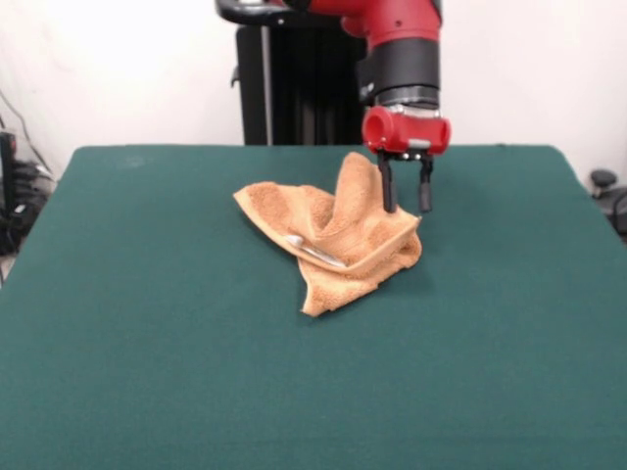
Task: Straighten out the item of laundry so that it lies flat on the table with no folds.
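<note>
Green table (147, 372) bare in front; crumpled towel (338, 245) mid-table; claw (407, 209) spread at its raised fold.

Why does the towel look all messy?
The orange towel sits bunched near the middle of the green table, folded over itself with one part peaking up beside the robot's open hand. A thin silvery object lies on it.

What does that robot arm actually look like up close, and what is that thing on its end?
The arm is glossy red on top, then a black cylindrical wrist section with a silvery ring. Below sits a chunky red block, the gripper, with two thin black fingers pointing down. No loose cables or markings show.
</note>
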Controlling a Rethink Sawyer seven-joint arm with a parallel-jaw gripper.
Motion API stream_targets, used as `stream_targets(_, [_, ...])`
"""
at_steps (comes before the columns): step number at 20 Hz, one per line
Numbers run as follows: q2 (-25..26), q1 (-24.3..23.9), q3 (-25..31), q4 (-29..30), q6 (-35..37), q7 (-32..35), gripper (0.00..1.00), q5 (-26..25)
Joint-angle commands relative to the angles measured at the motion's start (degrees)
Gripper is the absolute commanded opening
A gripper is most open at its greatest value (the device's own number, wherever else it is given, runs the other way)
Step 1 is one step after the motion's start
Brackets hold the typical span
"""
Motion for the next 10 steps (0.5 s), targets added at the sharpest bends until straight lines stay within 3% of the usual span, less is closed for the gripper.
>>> stream_targets(1, [1.10, 0.29, 7.90, -4.69, -2.89, 11.00, 1.00, -0.03])
stream_targets(10, [1.62, 1.94, 5.84, -4.55, -4.73, 9.33, 1.00, 3.10])
